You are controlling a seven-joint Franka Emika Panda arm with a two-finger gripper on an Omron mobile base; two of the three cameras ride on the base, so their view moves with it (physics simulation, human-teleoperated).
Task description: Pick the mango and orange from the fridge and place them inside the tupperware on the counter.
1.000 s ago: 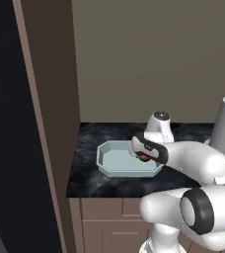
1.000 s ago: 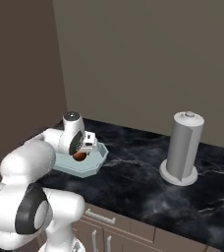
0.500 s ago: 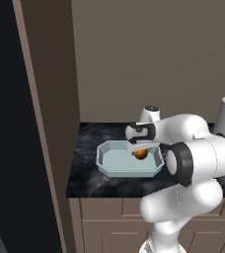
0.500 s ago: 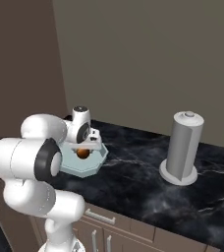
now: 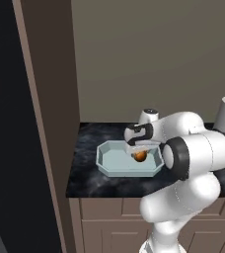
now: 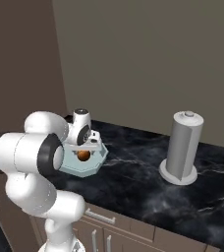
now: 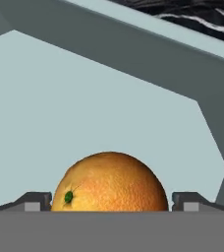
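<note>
Gripper (image 7: 111, 202) hangs low over the pale, smooth-floored tupperware (image 7: 84, 108), jaws spread wide, gaps visible either side of the round, dimpled orange (image 7: 110, 183) sitting between its fingertips, apparently released.

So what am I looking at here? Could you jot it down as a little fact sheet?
Setting: rendered kitchen, black speckled counter
Robot: white arm reaching over the counter
Gripper: over the tupperware, fingertips either side of the orange with small gaps
Orange: inside the tupperware's rim
Tupperware: pale blue tray near the counter's left end
Also there: grey cylinder standing to the right
</note>
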